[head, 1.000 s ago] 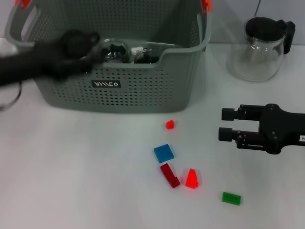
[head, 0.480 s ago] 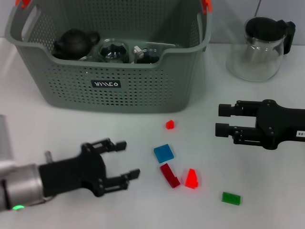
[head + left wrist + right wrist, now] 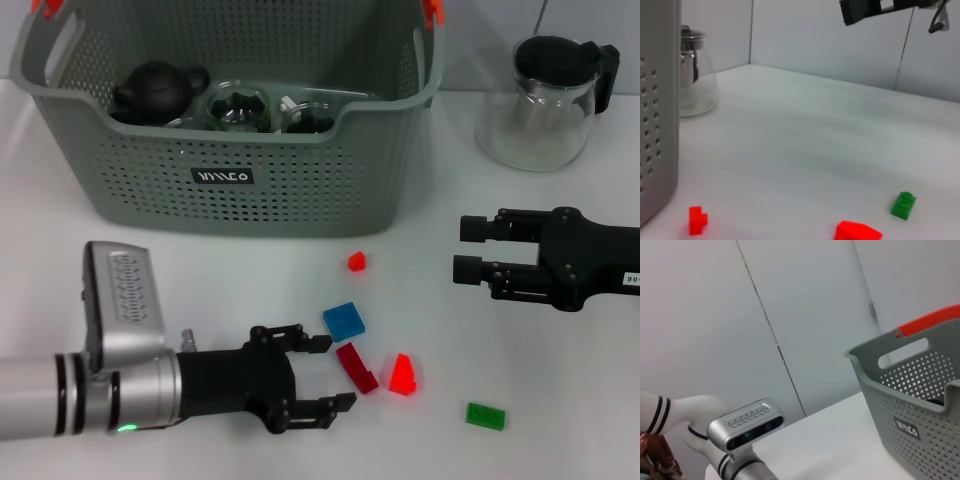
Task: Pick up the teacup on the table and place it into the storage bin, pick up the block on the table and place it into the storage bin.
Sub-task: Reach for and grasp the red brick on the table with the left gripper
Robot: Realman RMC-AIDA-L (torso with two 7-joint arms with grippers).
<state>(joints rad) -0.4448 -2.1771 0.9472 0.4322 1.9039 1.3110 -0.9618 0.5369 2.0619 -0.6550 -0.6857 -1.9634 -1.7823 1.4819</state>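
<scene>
The storage bin (image 3: 250, 180) holds teaware; the left end effector (image 3: 322, 375) gapes, empty.

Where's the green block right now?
In the head view, the green block lies on the table's near right side, right of the bright red block and nearer than the right gripper.

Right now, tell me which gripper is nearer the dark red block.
Left. The left gripper is open just beside the dark red block, its fingertips almost at it. The right gripper is open too, well off toward the pitcher side.
</scene>
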